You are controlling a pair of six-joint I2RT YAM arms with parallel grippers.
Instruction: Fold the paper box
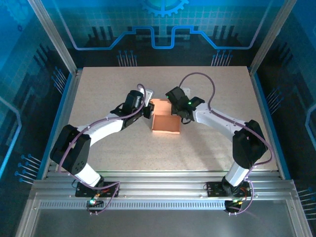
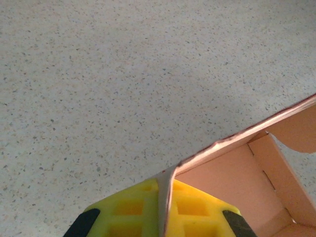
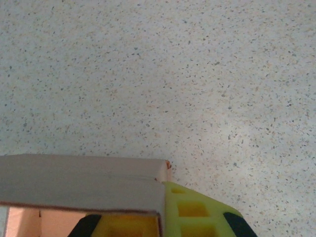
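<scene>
The left arm (image 1: 98, 131) rises from its base at the near edge of the table (image 1: 108, 89), bends at an elbow out toward the left edge, and runs its forearm inward to the middle. The right arm (image 1: 222, 121) mirrors it, with its elbow toward the right edge and its forearm angled in and away. Both wrists tip down over the paper box (image 1: 165, 122), which stands open-topped at about the middle of the table. Its walls are upright and the lid on its far side is held up between the two grippers.

The left gripper (image 1: 147, 111) sits at the lid's left side. In the left wrist view its yellow fingers (image 2: 133, 210) are closed right down on the thin cardboard edge, which runs up between them, with the salmon inside of the box opening to the right.

The right gripper (image 1: 177, 109) sits at the lid's right side near the far corner. In the right wrist view its fingers (image 3: 197, 217) are likewise pinched tight on the lid, one on each side of the card.
</scene>
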